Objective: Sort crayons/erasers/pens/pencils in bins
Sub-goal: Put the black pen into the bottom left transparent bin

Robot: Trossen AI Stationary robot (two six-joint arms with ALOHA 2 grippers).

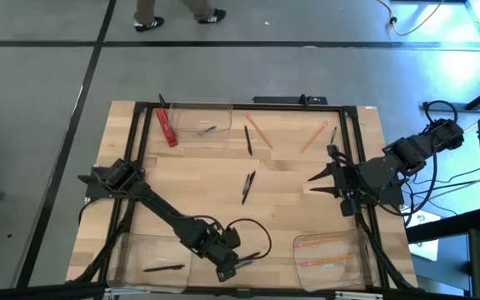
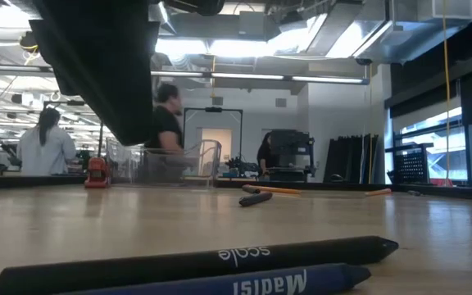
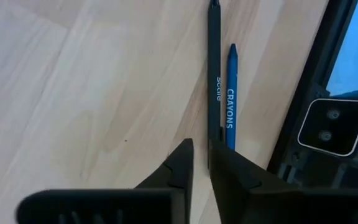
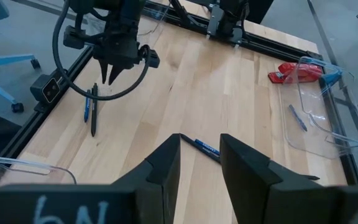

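My left gripper [image 1: 230, 268] [image 3: 201, 155] hangs at the near edge between the two near bins, pointing down, its fingers open by a narrow gap. Just beyond its tips a black pen [image 3: 214, 74] [image 2: 220, 258] and a blue crayon [image 3: 230, 93] [image 2: 244, 283] lie flat side by side on the table. The pen's near end runs behind one finger [image 3: 229, 168]. My right gripper [image 1: 319, 177] [image 4: 201, 138] waits open at the right side, to the right of a pen [image 4: 204, 148] in the table's middle. The near-left bin [image 1: 132, 250] holds a pen [image 1: 163, 267]. Pencils [image 1: 327, 242] lie in the near-right bin [image 1: 352, 271].
The far-left bin [image 1: 219, 112] holds one crayon [image 1: 205, 130], with a red stapler [image 1: 167, 129] beside it. Loose pens [image 1: 247, 140] [image 1: 248, 185] and pencils [image 1: 259, 132] [image 1: 313, 137] lie on the far half. A black frame [image 1: 248, 105] borders the table. People stand in the room behind.
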